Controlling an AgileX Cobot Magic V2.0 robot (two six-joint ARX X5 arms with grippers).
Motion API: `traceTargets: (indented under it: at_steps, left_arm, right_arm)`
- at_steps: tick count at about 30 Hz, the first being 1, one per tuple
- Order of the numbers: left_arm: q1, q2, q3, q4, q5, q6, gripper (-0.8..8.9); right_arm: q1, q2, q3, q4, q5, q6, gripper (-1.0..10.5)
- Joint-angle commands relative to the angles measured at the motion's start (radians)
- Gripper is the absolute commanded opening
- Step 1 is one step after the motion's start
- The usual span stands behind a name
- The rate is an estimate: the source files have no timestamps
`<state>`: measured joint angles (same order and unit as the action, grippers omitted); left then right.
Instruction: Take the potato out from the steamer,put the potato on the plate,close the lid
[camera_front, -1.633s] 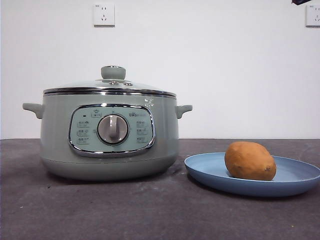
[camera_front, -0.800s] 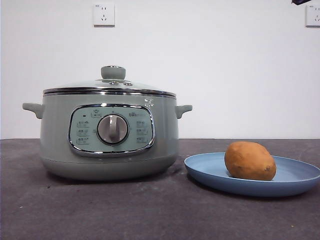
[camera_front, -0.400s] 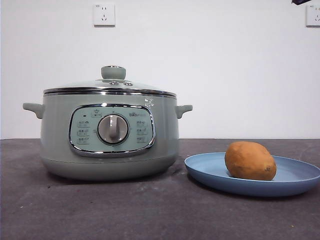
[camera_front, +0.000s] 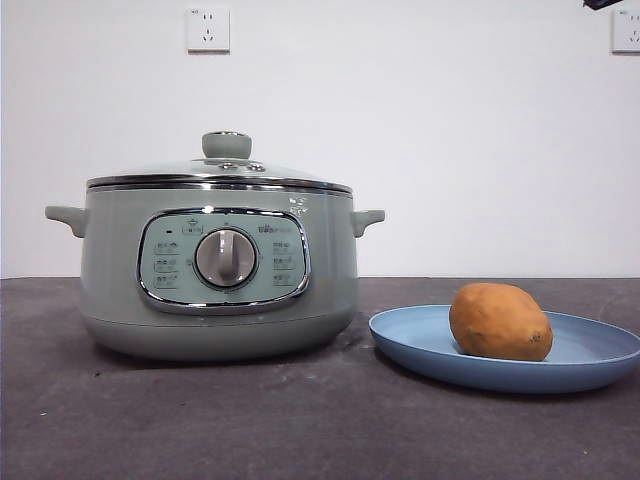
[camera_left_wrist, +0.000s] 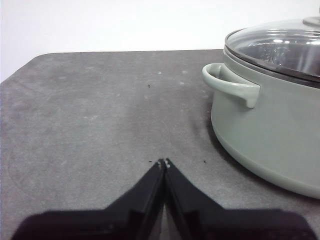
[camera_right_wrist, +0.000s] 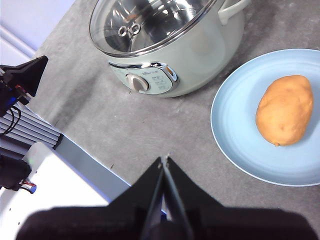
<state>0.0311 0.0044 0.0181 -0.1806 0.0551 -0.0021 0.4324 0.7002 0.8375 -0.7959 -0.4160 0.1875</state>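
One steamer (camera_front: 220, 270) stood on the dark bench (camera_front: 300, 420), and everything else is placed from it. One lid (camera_front: 220, 172) sat closed on its rim, its pale green knob upright in the middle. Just beside the steamer, on its dial-right side in the front view, lay one blue plate (camera_front: 420, 345), close to the steamer's base but apart from it. One potato (camera_front: 500, 321) rested on that plate, lying on its side, well clear of the steamer.

The front view gave the control panel and silver dial (camera_front: 226, 258) head-on, plus two wall sockets (camera_front: 208, 29), one of them above the steamer, yet only a black tip at the top corner hinted at an arm. The right wrist view looked down from above and showed what the front could not: through the glass lid (camera_right_wrist: 150, 22), the shiny bare inside of the steamer (camera_right_wrist: 200, 45), and most of the round of the plate (camera_right_wrist: 235, 135) with the potato (camera_right_wrist: 285, 110) off-centre on it. The right end effector (camera_right_wrist: 164, 160) hung high, away from the steamer, its jaws pressed together on nothing.

The left wrist view caught one side handle (camera_left_wrist: 232, 86) of the steamer (camera_left_wrist: 270, 135) and bare bench (camera_left_wrist: 100, 115) beside it. The left end effector (camera_left_wrist: 163, 162) was also closed up, tips touching, holding nothing, off to the steamer's handle side.
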Motion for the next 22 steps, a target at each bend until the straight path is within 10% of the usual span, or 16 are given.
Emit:
traceTargets:
  at_steps: [1,13,22]
  left_arm:
    - [0.003,-0.003,-0.016,0.002,-0.002,-0.010,-0.04]
    - [0.003,-0.003,-0.016,0.002,-0.001,-0.010,-0.04]
    - [0.003,-0.003,-0.016,0.002,-0.001,-0.010,-0.04]
  right_arm:
    - [0.002,0.000,0.003,0.002,0.003,0.002,0.0]
    - [-0.013,-0.023,0.003,0.013,0.080,-0.068,0.0]
    - [-0.223,-0.235,-0.154,0.245,0.190,-0.118,0.0]
